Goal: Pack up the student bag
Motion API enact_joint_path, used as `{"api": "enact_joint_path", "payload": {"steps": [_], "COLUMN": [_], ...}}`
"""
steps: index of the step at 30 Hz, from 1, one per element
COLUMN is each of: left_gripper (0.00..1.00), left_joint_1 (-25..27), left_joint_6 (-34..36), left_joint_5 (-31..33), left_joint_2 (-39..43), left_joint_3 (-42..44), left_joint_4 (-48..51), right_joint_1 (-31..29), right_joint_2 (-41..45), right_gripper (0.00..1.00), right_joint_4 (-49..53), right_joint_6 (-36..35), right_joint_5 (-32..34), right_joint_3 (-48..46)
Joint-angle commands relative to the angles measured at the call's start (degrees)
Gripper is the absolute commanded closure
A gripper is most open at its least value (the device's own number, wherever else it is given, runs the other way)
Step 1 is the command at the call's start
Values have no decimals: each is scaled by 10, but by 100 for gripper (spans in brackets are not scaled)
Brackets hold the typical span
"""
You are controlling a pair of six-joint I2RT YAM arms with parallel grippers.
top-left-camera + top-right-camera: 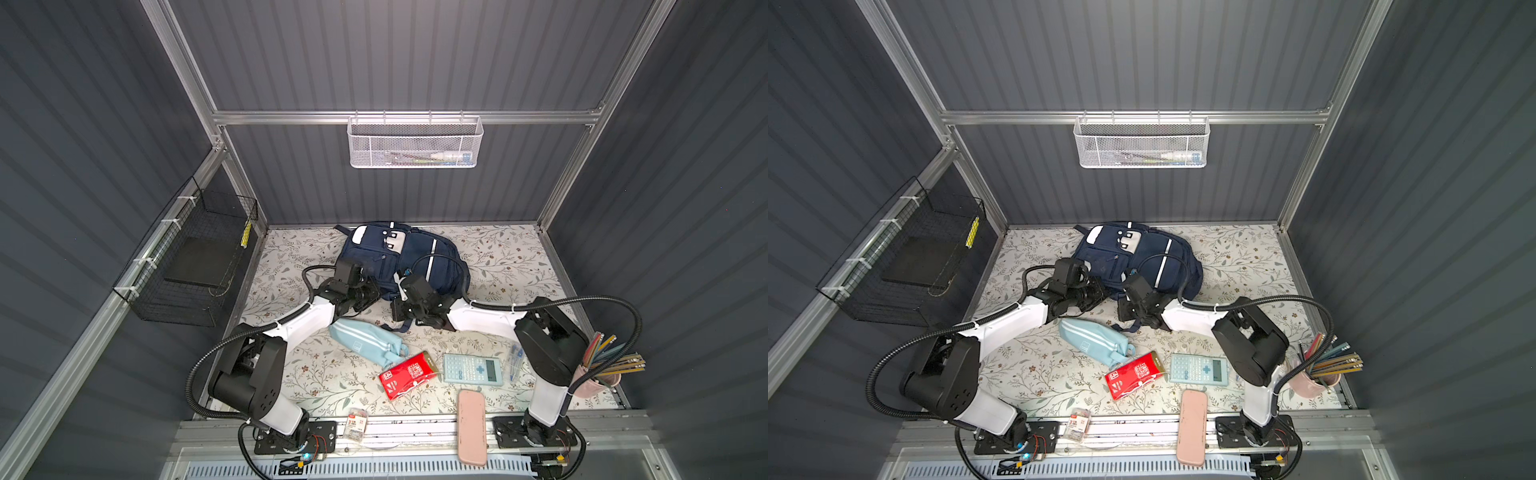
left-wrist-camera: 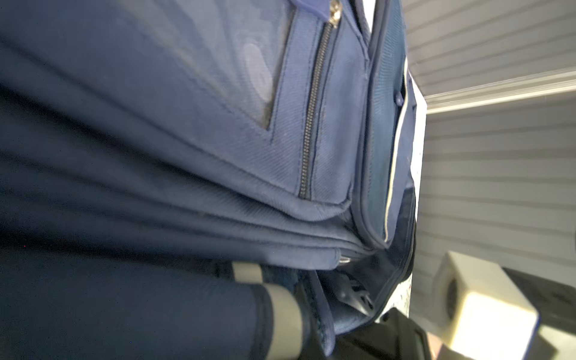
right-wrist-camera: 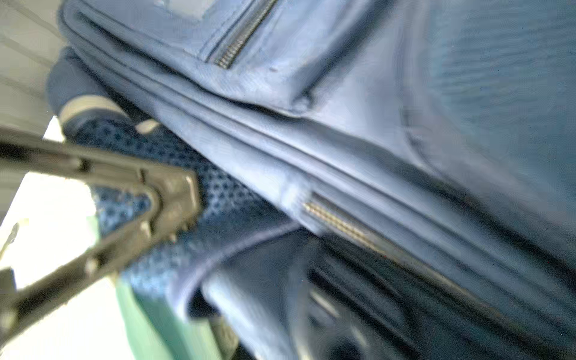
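The student bag lies flat at the far middle of the flower-patterned table, its white patch toward the far wall. The left gripper and the right gripper press against its near edge, both with jaws together; whether fabric is pinched between them cannot be told. Nearer lie a light blue pouch, a red packet, a calculator and a pink case
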State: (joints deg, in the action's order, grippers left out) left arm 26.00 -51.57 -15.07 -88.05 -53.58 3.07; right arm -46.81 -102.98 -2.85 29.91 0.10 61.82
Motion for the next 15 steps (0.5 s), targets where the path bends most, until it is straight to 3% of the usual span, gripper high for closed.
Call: {"api": "enact_joint_path", "payload": {"steps": [1, 9, 15], "left_gripper": [100, 100, 100], "left_joint_1": [-10, -43, -80], "left_joint_6": [47, 57, 85], "left_joint_5": [13, 15, 20], "left_joint_2": [41, 48, 19], "left_joint_3": [-21, 6, 9], "left_joint_4": [41, 40, 37], "right_joint_1": [23, 93, 212], "right_joint_2": [57, 152, 228], "right_gripper": [100, 100, 100], "right_joint_4": [43, 84, 147], "right_joint_6": [7, 6, -34], "right_joint_5": [15, -17, -37], "right_joint_3": [-45, -155, -200]}}
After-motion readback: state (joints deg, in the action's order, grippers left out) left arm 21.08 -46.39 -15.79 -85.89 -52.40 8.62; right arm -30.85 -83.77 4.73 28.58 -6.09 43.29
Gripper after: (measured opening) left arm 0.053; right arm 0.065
